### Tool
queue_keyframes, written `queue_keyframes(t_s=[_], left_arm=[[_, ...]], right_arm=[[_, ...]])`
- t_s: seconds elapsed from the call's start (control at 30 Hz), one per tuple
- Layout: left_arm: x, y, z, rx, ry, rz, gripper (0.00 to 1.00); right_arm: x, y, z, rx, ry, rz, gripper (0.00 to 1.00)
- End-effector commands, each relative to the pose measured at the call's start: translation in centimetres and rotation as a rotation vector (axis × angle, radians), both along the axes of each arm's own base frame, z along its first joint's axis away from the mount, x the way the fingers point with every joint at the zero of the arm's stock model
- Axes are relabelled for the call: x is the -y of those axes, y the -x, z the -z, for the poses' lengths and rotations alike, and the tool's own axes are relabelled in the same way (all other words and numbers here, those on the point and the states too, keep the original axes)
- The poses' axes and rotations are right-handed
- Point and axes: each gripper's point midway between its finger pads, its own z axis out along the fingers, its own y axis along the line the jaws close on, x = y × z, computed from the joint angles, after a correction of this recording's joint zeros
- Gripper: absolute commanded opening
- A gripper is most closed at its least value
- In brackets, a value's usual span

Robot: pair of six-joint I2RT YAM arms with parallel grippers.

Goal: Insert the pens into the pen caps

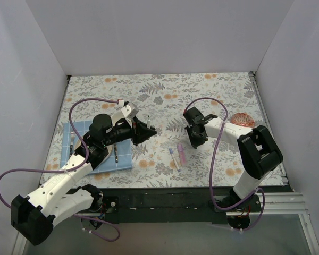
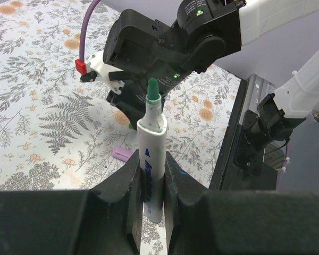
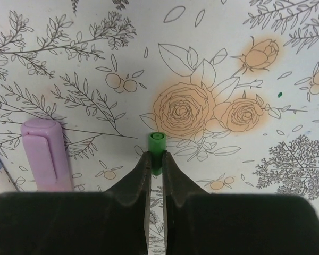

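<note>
My left gripper [image 2: 152, 166] is shut on a white pen [image 2: 150, 139] with a bare green tip [image 2: 152, 90]. It holds the pen above the table, tip pointing up. In the top view the left gripper [image 1: 144, 132] is left of centre. My right gripper [image 3: 154, 158] is shut on a small green pen cap [image 3: 157, 144], held just above the floral cloth. A thick lilac-pink pen [image 3: 44, 155] lies to its left. It also shows in the top view [image 1: 182, 154], beside a slim white pen [image 1: 174, 158].
A blue mat [image 1: 80, 130] lies at the left with a plate and cutlery on it. An orange-red round object [image 1: 243, 120] sits at the right by the right arm. White walls enclose the table. A black rail [image 1: 165, 199] runs along the near edge.
</note>
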Motion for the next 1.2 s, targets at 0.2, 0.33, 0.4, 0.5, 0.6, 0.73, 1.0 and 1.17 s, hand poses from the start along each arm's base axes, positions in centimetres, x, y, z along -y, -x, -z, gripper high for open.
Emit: queue_keyframes(t_s=[0.2, 0.33, 0.4, 0.5, 0.6, 0.73, 1.0, 1.17], left_arm=[[-0.4, -0.2, -0.4, 0.036, 0.006, -0.027, 0.00], [-0.3, -0.1, -0.3, 0.030, 0.006, -0.018, 0.00], [-0.3, 0.0, -0.5, 0.031, 0.010, -0.013, 0.00], [-0.1, 0.0, -0.3, 0.027, 0.011, -0.006, 0.00], [-0.1, 0.0, -0.2, 0.021, 0.008, -0.006, 0.00], [0.2, -0.3, 0.2, -0.011, 0.009, -0.003, 0.00], [1.4, 0.0, 1.5, -0.216, 0.062, 0.021, 0.00], [2.8, 0.2, 3.0, -0.309, 0.062, 0.051, 0.00]], right_arm=[[-0.1, 0.6, 0.9, -0.056, 0.062, 0.031, 0.25], [0.0, 1.1, 1.3, -0.068, 0.073, 0.011, 0.26], [0.1, 1.0, 1.4, -0.063, 0.072, 0.011, 0.25], [0.2, 1.2, 2.1, -0.075, 0.076, 0.001, 0.23], [0.2, 1.5, 3.0, -0.086, 0.081, -0.009, 0.16], [0.0, 1.9, 4.2, -0.099, 0.059, -0.024, 0.02], [0.1, 2.4, 3.0, -0.063, 0.022, -0.011, 0.01], [-0.8, 1.4, -1.0, 0.040, -0.063, 0.007, 0.01]])
